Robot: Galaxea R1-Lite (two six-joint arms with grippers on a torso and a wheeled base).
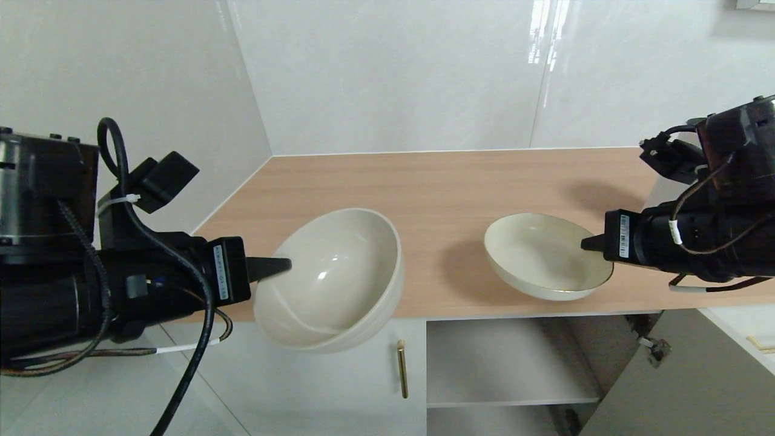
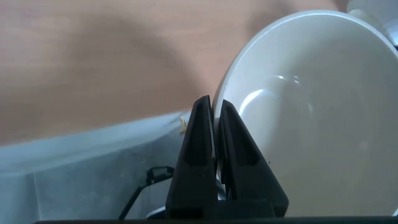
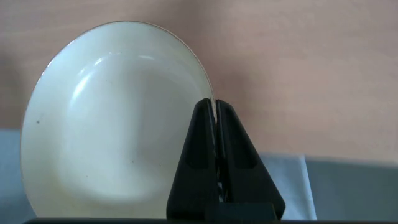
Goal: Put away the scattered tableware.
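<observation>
wooden counter (image 1: 448,181) along a pale tiled wall, open cupboard shelf (image 1: 502,357) under its front edge, closed door with a brass handle (image 1: 400,368) just beside the opening. left gripper (image 1: 284,266) pinched narrow on the rim of the deep bowl (image 1: 339,284), bowl tipped steeply and hanging off the counter's front edge, over the closed door. right gripper (image 1: 587,243) likewise closed thin on the rim of the shallow bowl (image 1: 539,254), raised a little off the wood, judging by the shadow beside it, near the front edge above the open shelf. likely step: carrying both bowls down into the cupboard. best done one at a time. lower the shallow bowl first, out past the counter edge, then down and in onto the shelf, levelled before release. hold both pinches firm, with little grip against twisting from a thin rim hold on smooth glaze, and move slowly to avoid swinging. for the deep bowl, shift sideways toward the opening first, well apart from the other bowl to avoid a knock, minding the handle and the counter lip. open the jaws only with each base resting flat on the shelf.
</observation>
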